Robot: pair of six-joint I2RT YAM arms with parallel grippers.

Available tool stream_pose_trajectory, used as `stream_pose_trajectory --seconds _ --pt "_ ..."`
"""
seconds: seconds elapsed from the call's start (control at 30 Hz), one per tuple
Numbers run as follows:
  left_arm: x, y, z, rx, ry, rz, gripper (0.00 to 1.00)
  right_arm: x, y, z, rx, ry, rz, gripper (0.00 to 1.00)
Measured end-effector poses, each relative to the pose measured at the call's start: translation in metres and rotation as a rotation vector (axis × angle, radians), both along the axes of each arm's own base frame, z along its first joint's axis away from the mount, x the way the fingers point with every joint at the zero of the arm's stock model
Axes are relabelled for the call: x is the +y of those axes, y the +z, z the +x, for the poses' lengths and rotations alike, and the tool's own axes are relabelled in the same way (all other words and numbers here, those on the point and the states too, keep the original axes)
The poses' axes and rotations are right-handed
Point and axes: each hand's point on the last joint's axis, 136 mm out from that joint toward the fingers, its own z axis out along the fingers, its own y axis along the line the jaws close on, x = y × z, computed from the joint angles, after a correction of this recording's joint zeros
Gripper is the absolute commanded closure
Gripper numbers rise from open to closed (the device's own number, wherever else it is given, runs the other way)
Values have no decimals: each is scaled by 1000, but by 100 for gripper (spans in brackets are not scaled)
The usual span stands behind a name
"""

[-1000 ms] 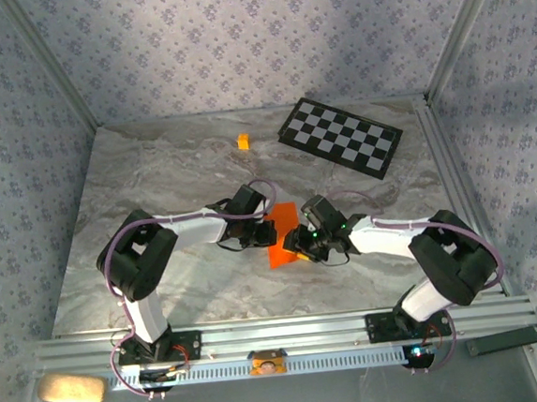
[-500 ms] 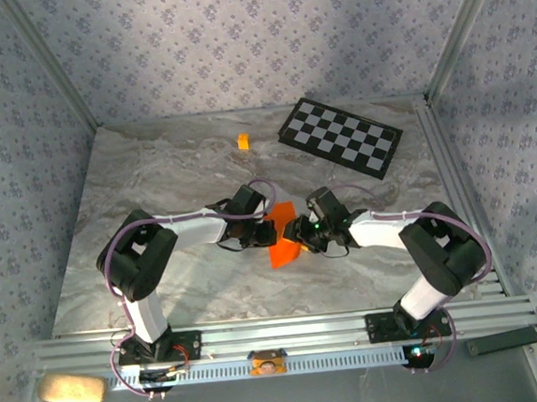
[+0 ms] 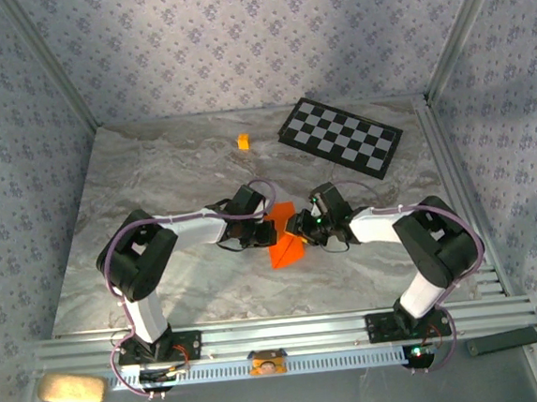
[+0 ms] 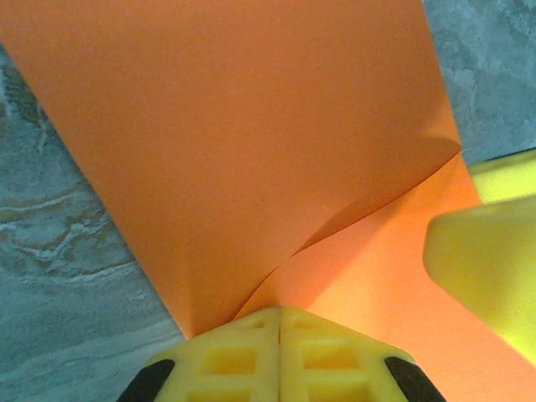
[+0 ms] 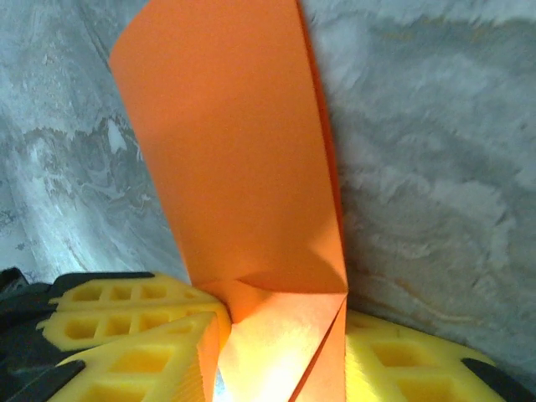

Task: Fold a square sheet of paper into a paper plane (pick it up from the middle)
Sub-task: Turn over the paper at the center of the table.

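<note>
The square sheet of paper (image 3: 287,249) is bright orange, partly folded, and lies at the table's middle between both grippers. My left gripper (image 3: 267,231) is shut. Its yellow fingertips (image 4: 251,343) press together at the paper's (image 4: 234,126) near edge, where a diagonal fold line ends, and no paper shows in their seam. My right gripper (image 3: 296,229) faces it from the right. In the right wrist view its jaws (image 5: 285,335) stand partly apart, with a raised fold of the paper (image 5: 243,167) between them touching both fingers. One of its yellow fingers (image 4: 490,251) shows in the left wrist view.
A black-and-white checkered board (image 3: 340,136) lies at the back right. A tiny orange-yellow cube (image 3: 243,141) sits at the back centre. Metal frame rails (image 3: 280,333) run along the near edge, and a beige pad (image 3: 71,389) lies beyond them at the lower left.
My right gripper has shifted a little further back along the paper and its jaws have narrowed around the raised fold. The left gripper has stayed put.
</note>
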Motion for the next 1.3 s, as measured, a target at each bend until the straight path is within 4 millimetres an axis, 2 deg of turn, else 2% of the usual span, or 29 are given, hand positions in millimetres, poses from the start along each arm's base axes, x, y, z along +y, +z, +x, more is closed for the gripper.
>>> stream_pose_trajectory --seconds 0.5,0.63,0.8,0.93,1.13,1.3 --pt "0 1 0 1 13 -8 92 -1 -4 10 -9 -6 39 80" --pt "1 1 -1 6 19 -9 87 -2 -4 10 -13 -2 45 87" --pt "5 6 -5 -2 41 -28 75 -4 -4 10 -23 4 53 87" --pt "12 18 -8 -31 67 -47 71 -5 0 11 -40 14 57 90" --pt "12 52 3 -132 93 -93 71 -6 16 13 -93 34 64 94" --pt "18 68 9 -194 124 -98 71 -11 20 9 -97 43 45 96"
